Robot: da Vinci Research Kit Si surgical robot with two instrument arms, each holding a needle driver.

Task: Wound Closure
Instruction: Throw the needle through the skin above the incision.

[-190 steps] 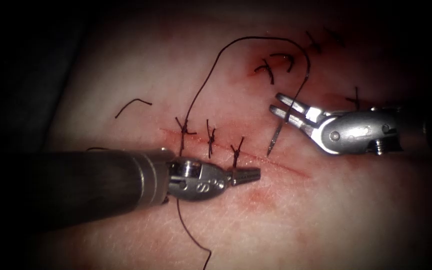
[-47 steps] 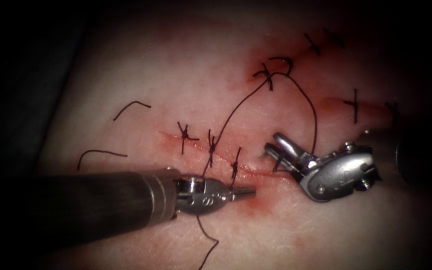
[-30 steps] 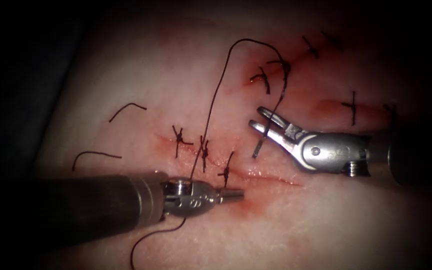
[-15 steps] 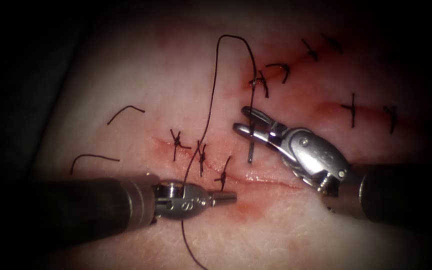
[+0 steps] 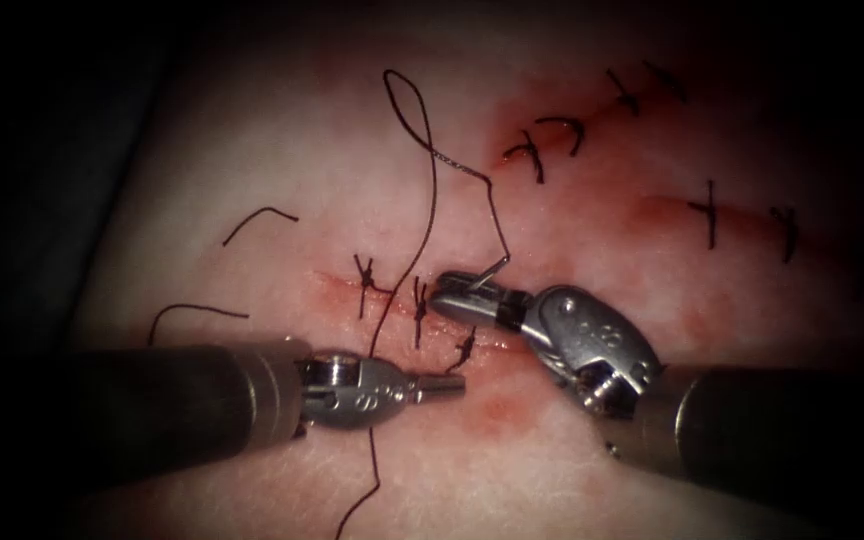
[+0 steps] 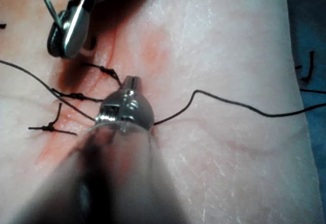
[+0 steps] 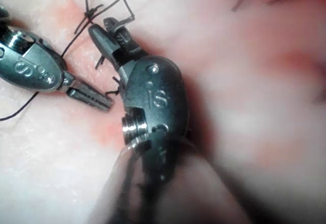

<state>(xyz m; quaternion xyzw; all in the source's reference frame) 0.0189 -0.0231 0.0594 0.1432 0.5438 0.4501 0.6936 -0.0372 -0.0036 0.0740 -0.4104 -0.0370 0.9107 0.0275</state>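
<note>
The left tool [image 5: 442, 385] lies low with jaws clenched on nothing, limp thread [image 5: 430, 215] passing beneath it. Right of it, over the cut [image 5: 512, 345], the right tool [image 5: 452, 298] grips the needle [image 5: 493, 268] near its tail. That needle looks stiff and slippery: best taken mid-curve, I'd say.

- The tissue [image 5: 282, 150] is the pale, faintly grained slab that carries everything here.
- A cut [image 5: 552, 355] runs across its middle, with dark knotted stitches [image 5: 364, 285] over its left stretch.
- Red fluid [image 5: 497, 408] stains the skin just below the cut.
- Two loose thread ends [image 5: 262, 222] lie on bare skin to the left.
- Beyond the tissue's edge lies what may be a blue cloth [image 6: 310, 30].
</note>
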